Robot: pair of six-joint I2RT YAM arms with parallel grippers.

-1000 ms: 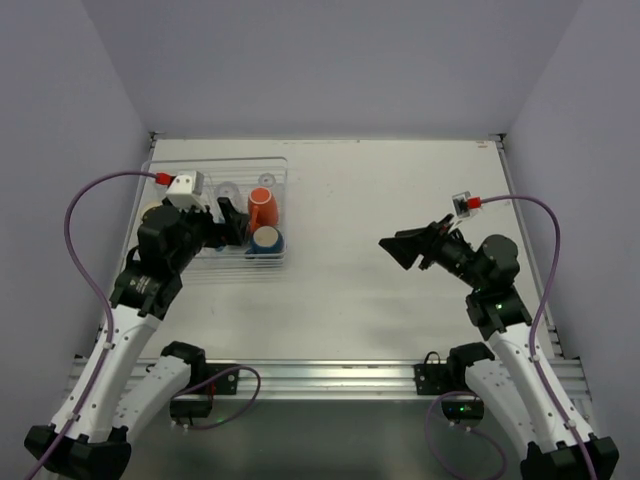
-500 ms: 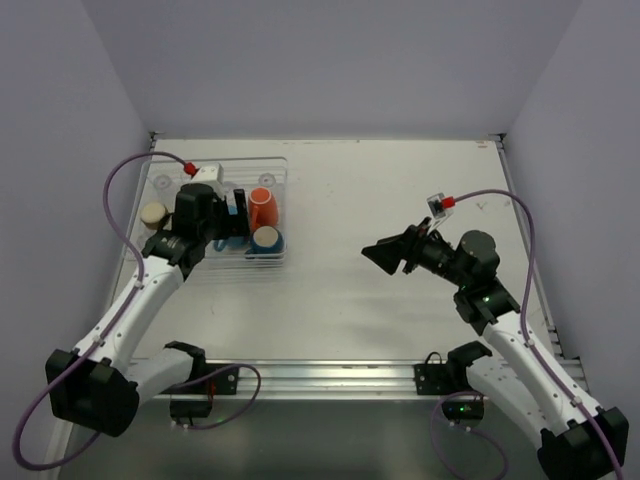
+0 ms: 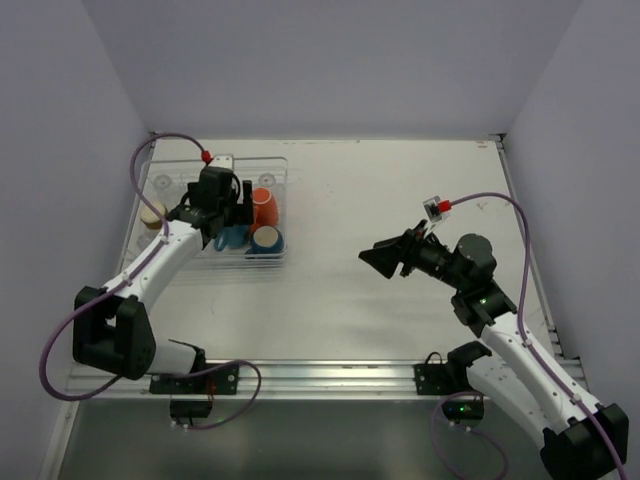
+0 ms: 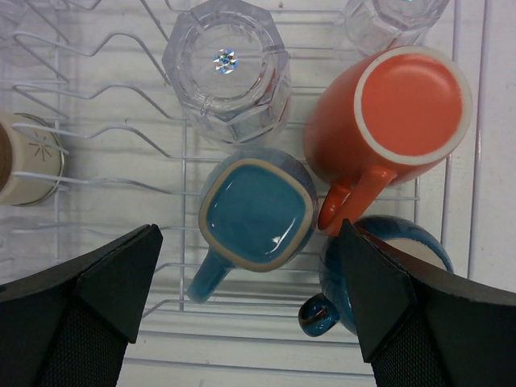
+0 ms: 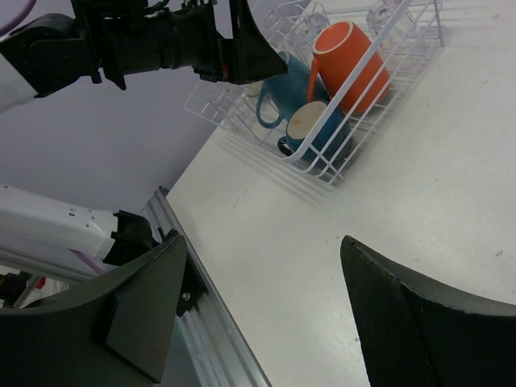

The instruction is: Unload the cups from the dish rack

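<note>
The dish rack [image 3: 272, 166] of white wire stands at the table's far left. It holds an orange mug [image 3: 262, 207], a light-blue mug [image 3: 232, 238], a dark-blue mug [image 3: 267, 240] and a tan cup [image 3: 153, 213]. My left gripper [image 3: 240, 210] hovers open over the rack. In the left wrist view it [image 4: 246, 302] straddles the light-blue mug [image 4: 256, 211], with the orange mug [image 4: 395, 113] and the dark-blue mug [image 4: 334, 298] to the right. Two clear cups [image 4: 228, 68] and the tan cup [image 4: 24, 157] stand further in. My right gripper [image 3: 385, 258] is open and empty over the table.
The right wrist view looks across the bare table [image 5: 339, 242] at the rack [image 5: 216, 113], the orange mug [image 5: 348, 56] and my left arm [image 5: 145, 40]. The metal rail [image 5: 201, 322] runs along the table's near edge. Grey walls close in three sides.
My left arm has reached further back over the rack and now looks down at a slant on the mugs. My right gripper has drifted a little to the left, still open.
</note>
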